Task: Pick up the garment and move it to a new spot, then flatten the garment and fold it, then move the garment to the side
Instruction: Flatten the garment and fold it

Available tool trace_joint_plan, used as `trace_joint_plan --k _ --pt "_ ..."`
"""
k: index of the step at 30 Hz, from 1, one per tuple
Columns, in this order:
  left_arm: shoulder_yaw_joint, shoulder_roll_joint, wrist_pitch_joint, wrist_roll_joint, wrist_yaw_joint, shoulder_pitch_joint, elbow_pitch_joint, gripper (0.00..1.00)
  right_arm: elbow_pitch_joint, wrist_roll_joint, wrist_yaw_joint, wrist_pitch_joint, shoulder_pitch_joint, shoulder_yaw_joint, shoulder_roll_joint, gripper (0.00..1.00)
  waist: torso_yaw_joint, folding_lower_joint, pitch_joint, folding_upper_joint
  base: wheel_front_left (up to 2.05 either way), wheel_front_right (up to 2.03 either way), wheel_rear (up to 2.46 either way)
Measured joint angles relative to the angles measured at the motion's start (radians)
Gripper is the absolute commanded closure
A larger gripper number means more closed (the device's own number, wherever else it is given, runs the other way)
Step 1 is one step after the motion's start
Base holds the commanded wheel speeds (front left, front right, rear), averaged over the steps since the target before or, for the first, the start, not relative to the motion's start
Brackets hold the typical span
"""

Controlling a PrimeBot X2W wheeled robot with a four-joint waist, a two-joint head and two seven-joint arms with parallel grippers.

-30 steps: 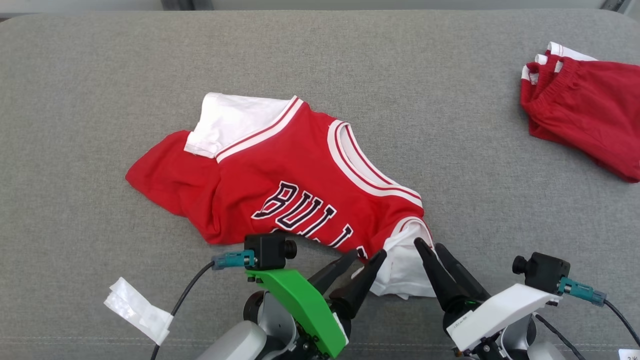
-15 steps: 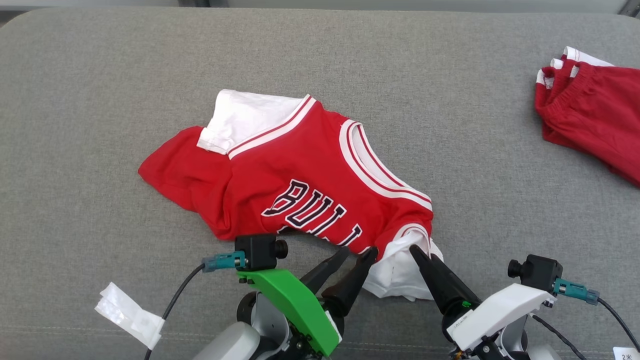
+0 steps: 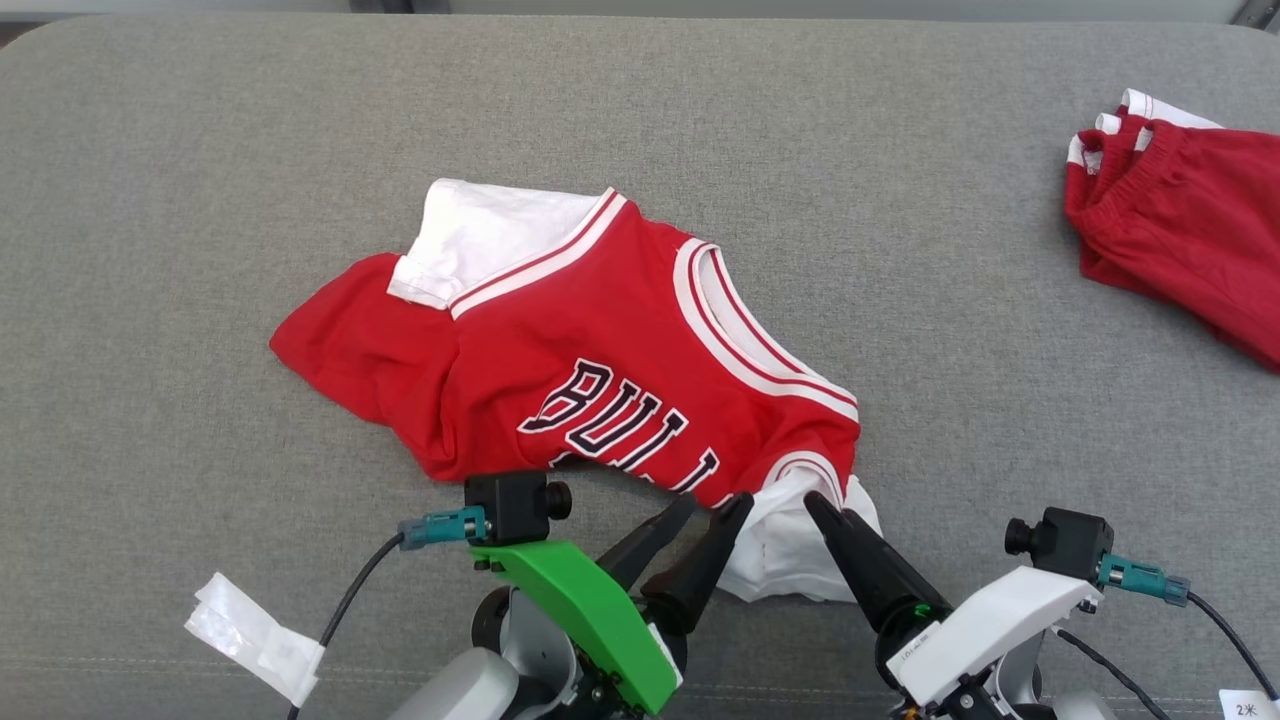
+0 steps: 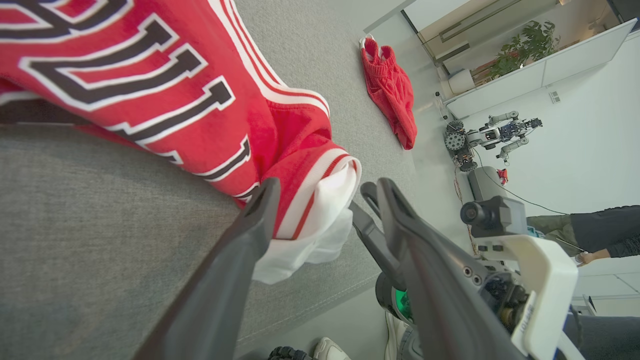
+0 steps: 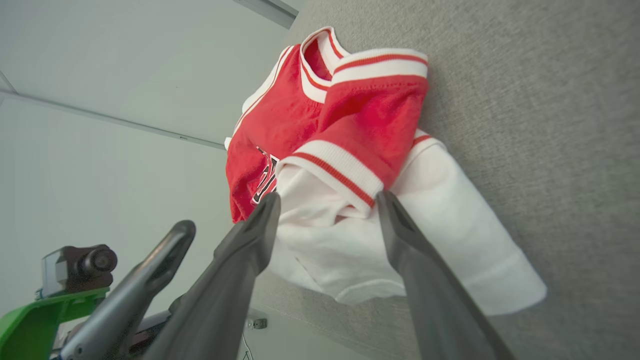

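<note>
1. Red jersey (image 3: pixel 600 350), centre of the head view: chest lettering reads "BULL" in black capitals with a white outline, running diagonally down to the right. Characters past the second L are covered.
2. Left wrist view, upper left: the same lettering on the jersey (image 4: pixel 150 75) shows only as partial strokes, two of them L shapes.
3. White tag (image 3: pixel 1248 705), lower right corner of the head view: reads "2米".
4. Small label (image 3: pixel 908 655) beside the white bracket (image 3: pixel 1000 615): print too small to read.
</note>
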Motion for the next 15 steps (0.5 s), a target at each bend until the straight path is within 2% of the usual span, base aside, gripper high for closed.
trace_joint_plan --k 15 --pt "0.006 0.006 0.0 0.0 0.001 0.004 -0.008 0.0 -0.038 0.016 -0.017 0.008 0.029 -0.018 0.0 0.0 -0.008 0.0 0.001 0.0 0.0 0.0 0.0"
